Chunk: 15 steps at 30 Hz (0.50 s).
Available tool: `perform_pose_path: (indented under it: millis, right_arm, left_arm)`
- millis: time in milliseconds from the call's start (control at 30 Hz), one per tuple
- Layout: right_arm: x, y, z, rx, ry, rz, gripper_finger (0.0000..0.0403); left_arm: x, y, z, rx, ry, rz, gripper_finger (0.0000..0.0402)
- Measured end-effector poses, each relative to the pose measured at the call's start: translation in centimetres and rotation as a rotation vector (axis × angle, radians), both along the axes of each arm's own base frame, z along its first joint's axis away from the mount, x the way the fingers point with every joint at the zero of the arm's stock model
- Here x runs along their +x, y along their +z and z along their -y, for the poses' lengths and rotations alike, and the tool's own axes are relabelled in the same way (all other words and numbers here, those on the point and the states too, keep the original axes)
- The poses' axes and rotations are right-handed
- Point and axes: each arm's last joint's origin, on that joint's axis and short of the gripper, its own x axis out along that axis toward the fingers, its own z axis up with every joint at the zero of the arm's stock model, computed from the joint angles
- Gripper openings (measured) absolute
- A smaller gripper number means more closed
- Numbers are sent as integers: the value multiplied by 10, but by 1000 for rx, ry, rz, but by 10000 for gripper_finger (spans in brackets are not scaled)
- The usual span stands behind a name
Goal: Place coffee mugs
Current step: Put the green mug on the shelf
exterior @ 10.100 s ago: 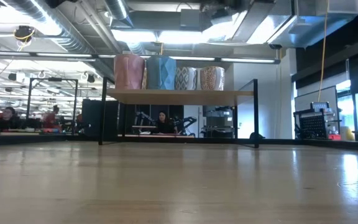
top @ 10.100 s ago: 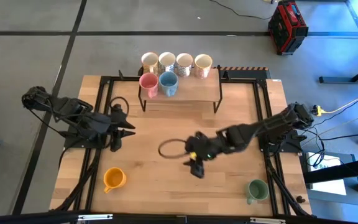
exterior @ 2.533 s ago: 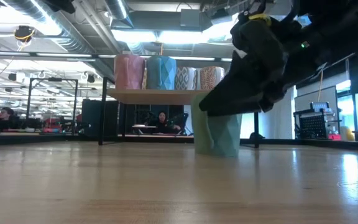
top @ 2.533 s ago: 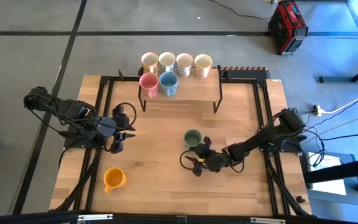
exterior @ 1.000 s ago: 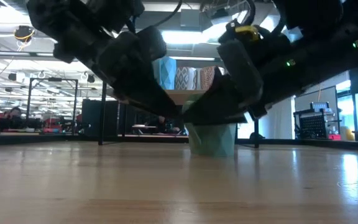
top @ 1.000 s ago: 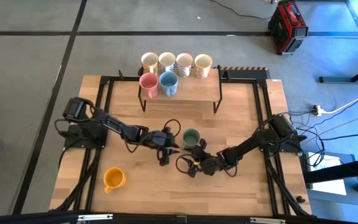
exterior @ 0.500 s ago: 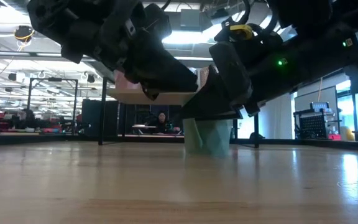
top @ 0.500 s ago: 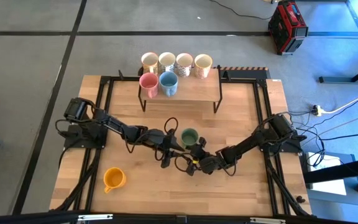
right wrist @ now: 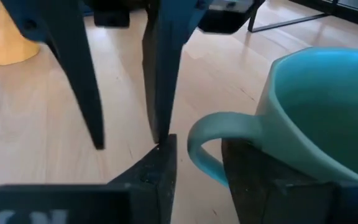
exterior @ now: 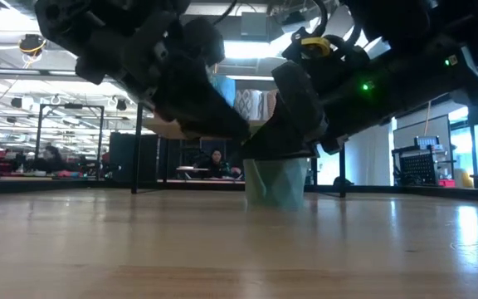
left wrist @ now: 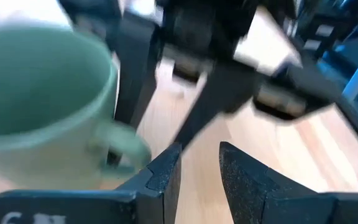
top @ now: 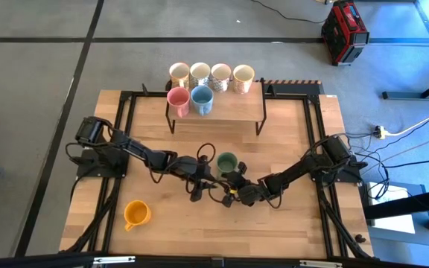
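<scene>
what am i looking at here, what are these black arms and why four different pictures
This is a robot with two dark arms at a wooden table, each ending in a two-finger gripper. One picture looks straight down from above, one looks level across the tabletop, and two come from cameras on the arms' wrists.

From above, a small rack at the far side carries six mugs: four pale ones, a pink mug and a blue mug. An orange mug stands near the front. A green mug stands mid-table.

Both grippers meet at that mug. The right gripper has its open fingers either side of the handle. The left gripper is open right beside it, holding nothing.
</scene>
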Motion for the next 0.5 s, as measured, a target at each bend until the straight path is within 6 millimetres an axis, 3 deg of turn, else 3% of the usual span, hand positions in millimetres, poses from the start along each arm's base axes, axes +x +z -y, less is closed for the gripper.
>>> perform_pose_path:
  millis: [300, 500]
  right_arm:
    - [-1, -2, 0, -21, -5, -21, 14]
    - [-1, -1, 1, -25, -19, -17, 13]
  left_arm:
    - [-12, 8, -1, 12, -13, -95, 103]
    - [-18, 15, -4, 31, 15, -124, 103]
